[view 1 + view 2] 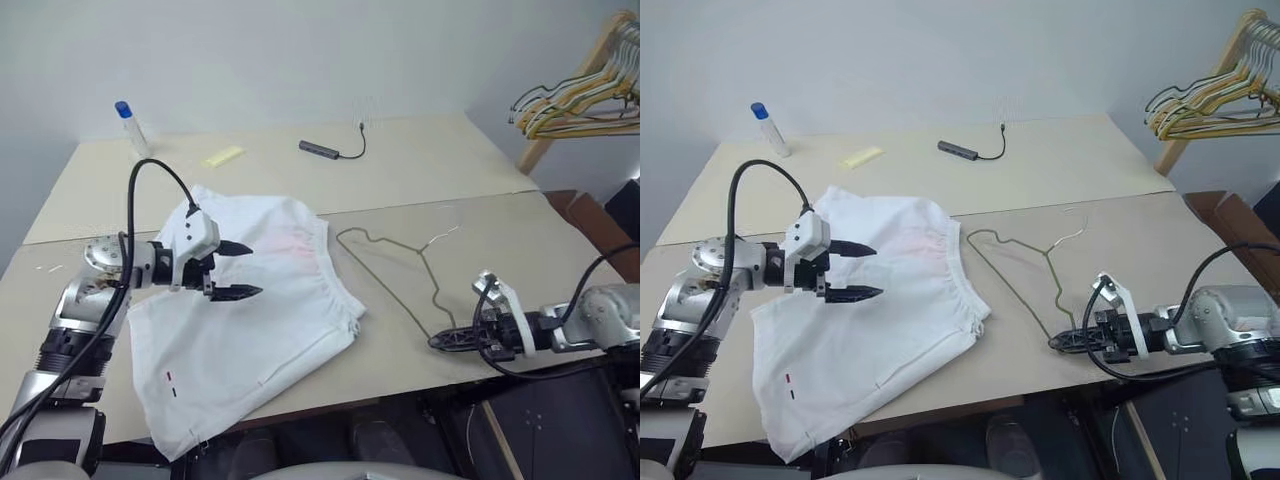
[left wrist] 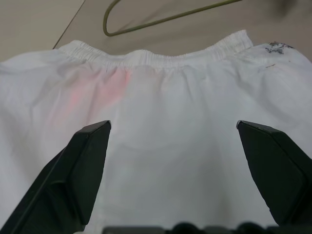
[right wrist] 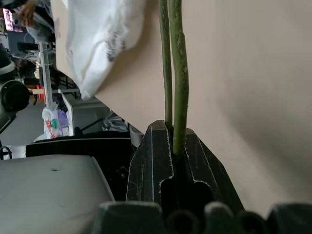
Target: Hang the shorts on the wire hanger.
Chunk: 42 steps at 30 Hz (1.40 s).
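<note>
The hanging itself has not begun: the shorts (image 1: 245, 320) lie spread flat on the table (image 1: 440, 170), toward its near edge on the robot's left, while the wire hanger (image 1: 395, 265) lies flat on the table just beside their gathered waistband, not threaded through or under any fabric. What does look done is the pick-up of the hanger. The right gripper (image 1: 447, 340) has its jaws together, clamped on the hanger's wire at the near corner, and the right wrist view shows two strands of green wire running out from between the closed jaws. The left gripper (image 1: 233, 270) hovers over the middle of the shorts with its jaws wide apart, holding nothing; whether its tips touch the cloth is hard to tell from here, though they seem just above it. Still to do, by my judgement: take hold of the shorts, bring the hanger and waistband together, and get the garment draped over the wire so it stays.

Counted: one pair of shorts, one wire hanger on the table, two grippers. Also on the table are one small bottle with a blue cap (image 1: 130, 127), one pale yellow slip (image 1: 223, 156), and one dark stick-shaped device with a short cable (image 1: 330, 150). Off to the far right hangs one bunch of spare hangers (image 1: 575, 100) on a wooden rack, too tangled to count singly
</note>
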Each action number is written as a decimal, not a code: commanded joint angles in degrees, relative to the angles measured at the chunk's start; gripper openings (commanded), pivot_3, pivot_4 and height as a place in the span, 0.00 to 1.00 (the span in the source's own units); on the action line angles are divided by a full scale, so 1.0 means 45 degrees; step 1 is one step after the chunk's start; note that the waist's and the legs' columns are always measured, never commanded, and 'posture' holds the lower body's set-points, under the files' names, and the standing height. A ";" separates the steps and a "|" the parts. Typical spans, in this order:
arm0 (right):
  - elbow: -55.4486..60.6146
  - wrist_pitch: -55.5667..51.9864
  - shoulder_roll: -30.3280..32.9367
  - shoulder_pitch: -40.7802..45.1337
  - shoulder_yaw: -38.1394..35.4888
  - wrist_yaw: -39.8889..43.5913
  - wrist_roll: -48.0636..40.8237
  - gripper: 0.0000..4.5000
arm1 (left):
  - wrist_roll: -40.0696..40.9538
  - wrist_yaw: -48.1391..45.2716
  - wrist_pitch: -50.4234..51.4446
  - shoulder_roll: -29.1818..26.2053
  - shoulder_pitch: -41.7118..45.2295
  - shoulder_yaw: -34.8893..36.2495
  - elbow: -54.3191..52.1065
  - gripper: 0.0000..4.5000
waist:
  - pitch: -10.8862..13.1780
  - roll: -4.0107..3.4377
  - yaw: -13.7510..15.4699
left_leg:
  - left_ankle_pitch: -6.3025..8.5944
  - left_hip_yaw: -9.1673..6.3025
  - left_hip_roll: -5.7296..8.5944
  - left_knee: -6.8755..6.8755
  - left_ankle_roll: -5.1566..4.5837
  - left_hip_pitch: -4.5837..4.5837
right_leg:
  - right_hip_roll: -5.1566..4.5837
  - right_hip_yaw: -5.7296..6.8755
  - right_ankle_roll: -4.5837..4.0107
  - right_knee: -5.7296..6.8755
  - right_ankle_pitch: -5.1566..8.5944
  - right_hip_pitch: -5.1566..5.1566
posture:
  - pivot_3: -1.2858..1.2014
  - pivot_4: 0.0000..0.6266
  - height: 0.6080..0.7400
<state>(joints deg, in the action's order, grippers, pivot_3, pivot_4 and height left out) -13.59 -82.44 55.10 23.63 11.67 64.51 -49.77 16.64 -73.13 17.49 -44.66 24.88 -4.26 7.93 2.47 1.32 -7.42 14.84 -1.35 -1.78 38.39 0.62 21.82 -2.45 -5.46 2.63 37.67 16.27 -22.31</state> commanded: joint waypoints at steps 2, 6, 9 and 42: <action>-0.0893 0.0710 -0.0643 0.1052 0.0595 0.0823 0.0884 0.00 | 0.0202 0.0242 0.0135 -0.0054 -0.0243 0.0320 -0.0711 1.00 | 0.0002 0.0001 0.0077 | 0.0000 0.0000 -0.0002 0.0003 0.0000 -0.0001 | 0.0001 0.0000 -0.0015 0.0002 -0.0010 -0.0001 | 0.50 0.00 1.00; -0.1274 0.1129 -0.1076 0.1340 0.0646 0.1126 0.1384 0.00 | 0.0045 0.0486 0.0058 -0.0061 -0.0396 0.0273 -0.0795 1.00 | 0.0002 -0.0001 0.0249 | 0.0000 -0.0004 0.0001 0.0007 0.0000 -0.0001 | 0.0000 0.0005 -0.0014 0.0008 -0.0012 0.0001 | 0.50 0.00 1.00; -0.1350 0.1369 -0.1034 0.1407 0.0423 0.1512 0.1512 0.00 | 0.0089 0.0581 0.0155 -0.0034 -0.0438 0.0223 -0.0915 1.00 | 0.0003 -0.0001 0.0410 | 0.0000 -0.0002 0.0002 0.0009 0.0000 0.0005 | -0.0002 0.0005 -0.0016 0.0002 -0.0013 -0.0001 | 0.50 0.00 1.00; -0.6784 0.4744 -0.3273 0.5504 0.3768 0.5849 0.6275 0.00 | -0.0765 0.1249 -0.0161 0.0025 -0.1408 -0.0450 -0.1555 1.00 | 0.0005 -0.0006 0.0519 | 0.0005 -0.0009 0.0003 0.0086 -0.0009 0.0015 | -0.0002 0.0016 -0.0021 0.0065 -0.0016 -0.0002 | 0.52 0.00 1.00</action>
<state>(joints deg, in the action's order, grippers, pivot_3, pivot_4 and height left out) -43.49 -62.74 40.55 46.17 28.79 87.51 -22.48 13.33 -68.01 17.42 -44.37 17.96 -6.98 2.90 2.49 1.30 -5.09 14.86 -1.39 -1.76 38.78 0.59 21.88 -2.46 -5.38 2.53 37.98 16.20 -22.31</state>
